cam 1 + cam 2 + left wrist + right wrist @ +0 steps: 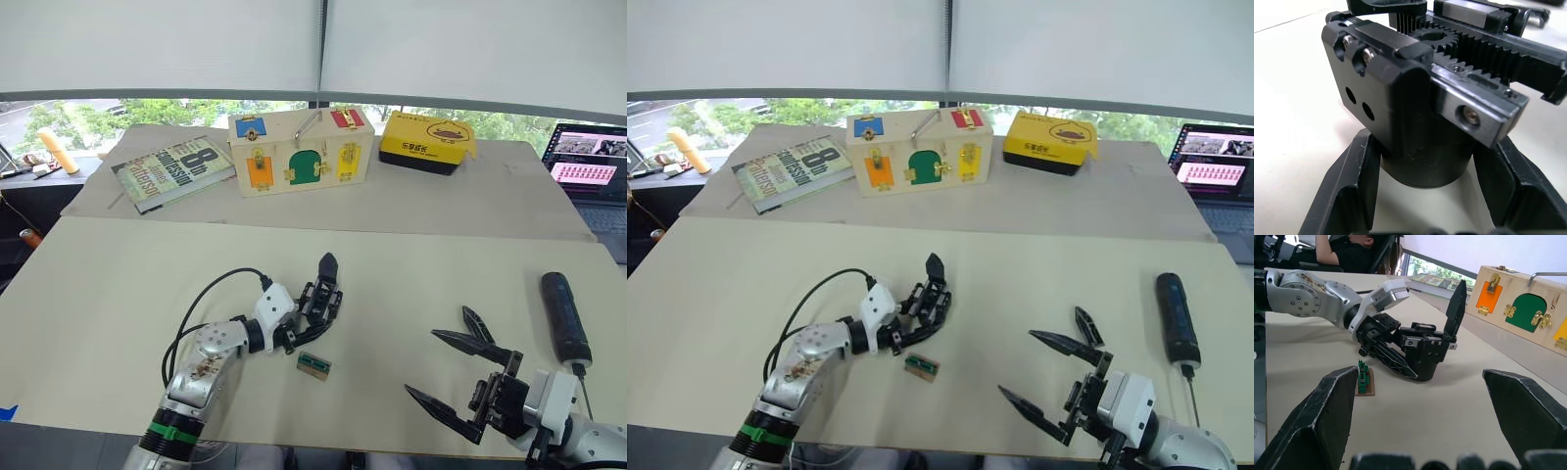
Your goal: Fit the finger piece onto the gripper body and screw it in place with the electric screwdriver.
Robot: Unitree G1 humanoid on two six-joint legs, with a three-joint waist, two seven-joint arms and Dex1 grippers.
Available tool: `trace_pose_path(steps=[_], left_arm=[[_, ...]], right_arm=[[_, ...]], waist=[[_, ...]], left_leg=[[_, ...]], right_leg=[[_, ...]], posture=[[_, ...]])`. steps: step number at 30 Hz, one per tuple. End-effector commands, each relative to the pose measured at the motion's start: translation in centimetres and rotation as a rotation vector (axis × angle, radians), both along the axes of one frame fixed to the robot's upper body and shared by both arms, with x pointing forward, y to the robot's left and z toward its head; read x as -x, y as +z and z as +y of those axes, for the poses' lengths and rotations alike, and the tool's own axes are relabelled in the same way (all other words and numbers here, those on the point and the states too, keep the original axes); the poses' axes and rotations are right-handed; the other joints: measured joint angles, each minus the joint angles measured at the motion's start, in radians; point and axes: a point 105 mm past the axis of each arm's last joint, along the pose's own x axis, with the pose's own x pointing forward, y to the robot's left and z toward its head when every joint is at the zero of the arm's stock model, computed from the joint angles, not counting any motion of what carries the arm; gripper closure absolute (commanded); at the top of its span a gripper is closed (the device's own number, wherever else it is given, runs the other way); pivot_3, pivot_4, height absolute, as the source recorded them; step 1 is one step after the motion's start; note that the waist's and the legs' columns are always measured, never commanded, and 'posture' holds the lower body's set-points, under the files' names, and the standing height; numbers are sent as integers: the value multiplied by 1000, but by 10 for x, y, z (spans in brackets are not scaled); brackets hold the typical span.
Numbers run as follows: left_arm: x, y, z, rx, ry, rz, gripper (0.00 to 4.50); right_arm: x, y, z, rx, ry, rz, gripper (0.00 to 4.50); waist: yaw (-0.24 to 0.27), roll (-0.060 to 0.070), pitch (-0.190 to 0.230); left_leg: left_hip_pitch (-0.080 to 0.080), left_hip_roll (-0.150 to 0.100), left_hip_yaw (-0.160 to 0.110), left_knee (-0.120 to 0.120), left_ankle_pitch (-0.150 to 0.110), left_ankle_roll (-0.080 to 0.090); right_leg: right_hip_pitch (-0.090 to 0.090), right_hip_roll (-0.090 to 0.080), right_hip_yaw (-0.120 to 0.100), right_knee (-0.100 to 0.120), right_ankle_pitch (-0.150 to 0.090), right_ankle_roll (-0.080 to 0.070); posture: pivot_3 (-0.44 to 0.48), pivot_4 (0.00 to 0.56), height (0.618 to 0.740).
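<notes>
I have the left pincer [312, 318] clenched on the gripper body [321, 299], its two black fingers [1347, 191] pressed to either side of the round base, with the toothed rack and gear showing across the top in the left wrist view. The gripper body stands on the counter [118, 294] near the middle, and its one pointed finger sticks up. Just beside it, toward me, lies a small green-and-tan block [313, 365], apart from the pincer. My right pincer [453, 377] is released, fingers spread wide and empty, well above the counter on the right. The finger piece [477, 324] lies on the counter just beyond that pincer's far finger. The electric screwdriver [565, 317] lies farther right, its thin bit pointing back toward me, untouched.
</notes>
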Motion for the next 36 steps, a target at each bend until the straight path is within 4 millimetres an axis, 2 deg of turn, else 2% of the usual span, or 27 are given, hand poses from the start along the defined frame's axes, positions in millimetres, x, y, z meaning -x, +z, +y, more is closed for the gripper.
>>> trace_pose_path(steps=[1, 9, 11, 14, 21, 30, 34, 36], left_arm=[[6, 0, -4, -21, -39, -41, 2234], [5, -7, 2, -25, -6, -12, 2234], [5, -8, 3, -17, 15, 0, 1166], [6, -8, 5, -12, 13, 14, 99], [0, 3, 33, -6, 39, -13, 99], [10, 13, 70, 42, -54, 62, 99], [17, 19, 98, 38, -139, 87, 99], [16, 28, 117, 14, -178, 68, 99]], right_arm=[[2, 8, 0, -4, 4, -27, 0], [-1, 11, 0, -2, 5, -34, 0], [-1, 11, 0, -2, 4, -35, 0], [-1, 11, 0, -2, 2, -36, 0], [0, 9, -3, -4, -12, -37, 0], [5, 7, -7, -11, -61, -40, 0], [10, 4, -29, 13, -221, -1, 0], [19, -3, -51, 12, -372, 83, 0]], waist=[[-1, 0, 0], [-3, 0, 0], [-3, 1, 0], [-3, 2, -1], [-8, 2, -1], [-3, 3, -1], [-4, 3, -1], [-3, 4, -1]], left_leg=[[0, 0, 0, 0, 0, 0], [0, 0, 0, 0, 0, 0], [1, 0, 0, 0, 0, 0], [1, 0, 0, -1, 0, 0], [2, 1, 1, -1, 0, 0], [0, 1, 1, -1, 0, 0], [0, 1, 1, -1, 0, 0], [0, 1, 1, -2, 0, -1]], right_leg=[[0, 0, 0, 0, 0, 0], [0, 0, 0, 0, 0, 0], [0, 0, 0, 0, 0, 0], [0, 0, 1, 0, 0, 0], [0, 1, 2, 0, 0, 0], [-1, 0, 1, 0, 0, 0], [-1, 1, 0, 0, -1, 0], [-2, 1, 0, 1, -2, -1]], posture=[[0, 150, 740], [0, 150, 740], [0, 150, 740], [0, 150, 740], [0, 150, 740], [0, 150, 740], [0, 150, 740], [0, 150, 740]])
